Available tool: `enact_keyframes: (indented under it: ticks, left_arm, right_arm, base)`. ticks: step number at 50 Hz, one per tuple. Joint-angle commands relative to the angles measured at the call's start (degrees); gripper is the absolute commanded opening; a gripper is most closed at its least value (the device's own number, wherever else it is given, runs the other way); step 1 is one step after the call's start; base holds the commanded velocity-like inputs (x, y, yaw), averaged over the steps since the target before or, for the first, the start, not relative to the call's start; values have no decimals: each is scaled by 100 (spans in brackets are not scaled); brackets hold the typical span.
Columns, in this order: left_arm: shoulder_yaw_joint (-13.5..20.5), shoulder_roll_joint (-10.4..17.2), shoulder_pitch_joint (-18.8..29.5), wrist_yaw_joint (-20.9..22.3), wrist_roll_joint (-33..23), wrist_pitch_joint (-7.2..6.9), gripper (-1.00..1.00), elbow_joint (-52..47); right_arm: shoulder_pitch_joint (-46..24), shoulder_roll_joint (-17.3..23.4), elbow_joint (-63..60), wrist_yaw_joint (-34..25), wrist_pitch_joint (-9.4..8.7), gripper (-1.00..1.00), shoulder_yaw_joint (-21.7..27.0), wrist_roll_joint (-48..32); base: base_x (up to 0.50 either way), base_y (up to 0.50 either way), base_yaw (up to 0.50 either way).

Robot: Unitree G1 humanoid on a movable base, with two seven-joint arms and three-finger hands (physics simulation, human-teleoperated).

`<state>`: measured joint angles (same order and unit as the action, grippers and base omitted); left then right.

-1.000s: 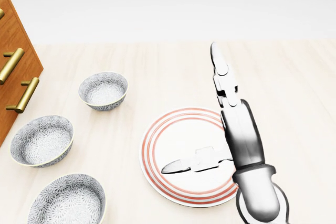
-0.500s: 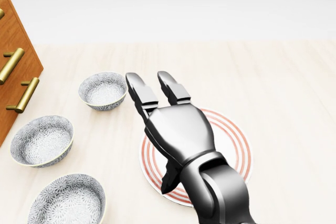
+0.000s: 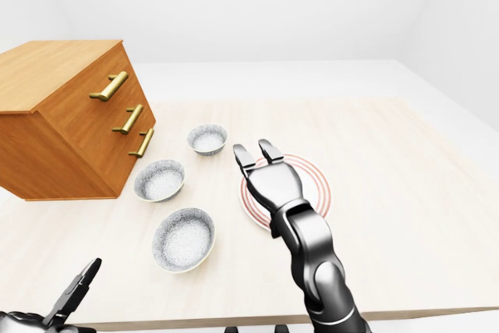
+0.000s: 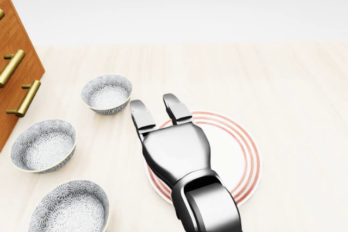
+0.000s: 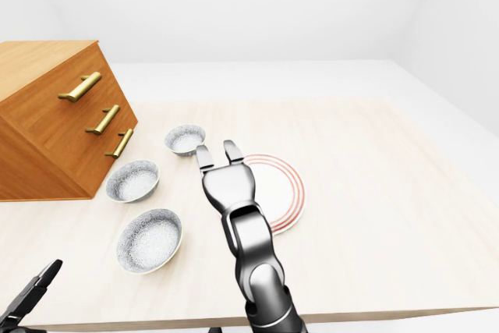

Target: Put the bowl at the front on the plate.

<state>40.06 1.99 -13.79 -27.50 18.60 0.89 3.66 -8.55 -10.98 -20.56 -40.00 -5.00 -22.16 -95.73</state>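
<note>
Tabletop (image 3: 405, 216) of pale wood grain is filling most of each view, its near edge showing along the bottom of the left-eye view, with a white floor and plain white walls (image 3: 257, 5) lying beyond its far edge.

At the bottom left corner of the left-eye view, the left hand (image 3: 72, 302) is just poking into the picture; only dark fingertips are showing, so I cannot tell how it is set.

The nearest bowl (image 4: 69, 209), grey-patterned with a pale rim, is sitting empty on the table at the bottom left of the head view, apart from the plate (image 4: 242, 156). The right hand (image 4: 157, 113) is reaching in from the bottom of the head view, palm down, hanging over the left part of the red-ringed white plate; two fingers are pointing away from the robot, spread slightly apart, holding nothing, and the thumb is hidden.

Further up the left side of the head view, a second patterned bowl (image 4: 43, 146) is sitting, and beyond it a third bowl (image 4: 107, 94), just beside the fingertips but not touching them. All three are lining up beside a wooden drawer chest (image 3: 54, 126) with three brass handles (image 3: 109, 86), which is standing on the table at the left
</note>
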Motion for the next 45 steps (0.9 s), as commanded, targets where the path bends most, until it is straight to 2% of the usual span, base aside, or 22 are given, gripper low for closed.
enact_keyframes:
  ticks: [1,24,25,27,34,37,41,42,45]
  left_arm:
    - [-21,10,1,-13,-13,42,100,27]
    - [-5,-6,-14,-4,-24,20,100,-7]
    - [1,-14,-38,1,-17,-18,100,-62]
    - [-13,-13,-1,-12,-75,79,100,36]
    - [-34,2,0,2,-45,139,100,57]
    - [-31,24,13,-27,-13,40,100,30]
    - [-47,70,81,-98,-17,49,100,138]
    - [-61,93,115,-139,-9,9,100,163]
    - [-95,115,120,-162,5,32,100,208]
  right_arm:
    - [96,-57,-88,0,0,100,-118,-379]
    - [122,-61,-101,0,0,100,-91,-390]
    - [102,-47,-33,0,0,100,-110,-372]
    - [133,-40,49,0,0,100,-269,-517]
    - [313,-82,57,0,0,100,-645,-367]
    - [362,-49,-23,0,0,100,-737,-401]
    - [445,-69,-87,0,0,100,-903,-510]
    - [452,-100,-104,0,0,100,-1020,-668]
    - [498,-160,-126,0,0,100,-1209,-543]
  base:
    - [0,0,0]
    - [0,0,0]
    - [0,0,0]
    - [0,0,0]
    - [0,0,0]
    - [0,0,0]
    - [0,0,0]
    - [0,0,0]
    - [0,0,0]
